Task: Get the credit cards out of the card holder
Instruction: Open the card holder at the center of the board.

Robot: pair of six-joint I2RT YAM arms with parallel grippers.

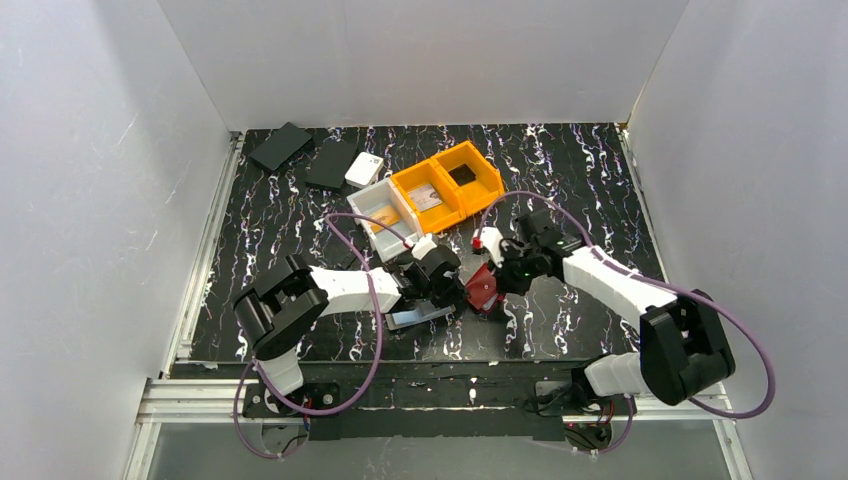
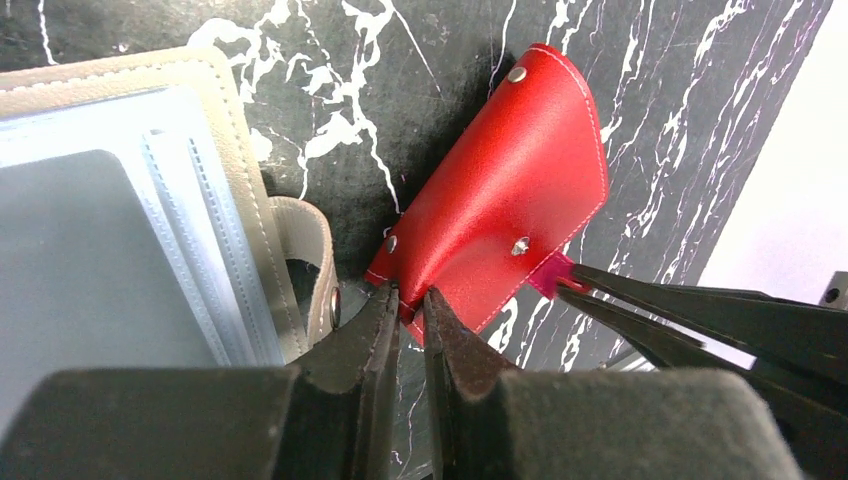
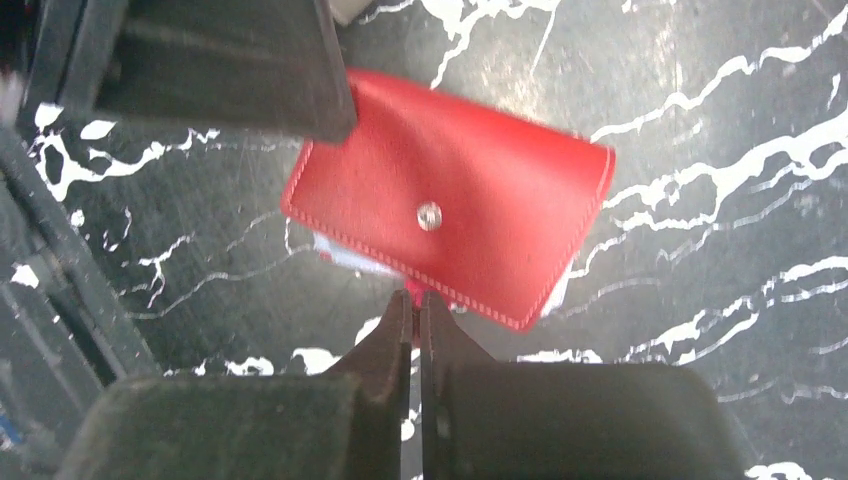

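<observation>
Between the tips of your left gripper point(image 2: 410, 300): one corner of the red card holder point(image 2: 500, 190), clamped. Your right gripper point(image 3: 412, 300) is pinched tight on a sliver of pink card point(image 2: 553, 274) poking from the holder's right edge. Holder sits mid-table point(image 1: 560, 160), nearer than the orange bins point(image 1: 450, 180). Grey wallet point(image 2: 120, 230) lies just left of it.

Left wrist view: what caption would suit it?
Left gripper pinches a corner of the red card holder; right gripper grips a protruding pink card.

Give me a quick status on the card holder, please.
Left hand shut on red card holder corner. Right hand shut on pink card. Nothing blocking.
</observation>
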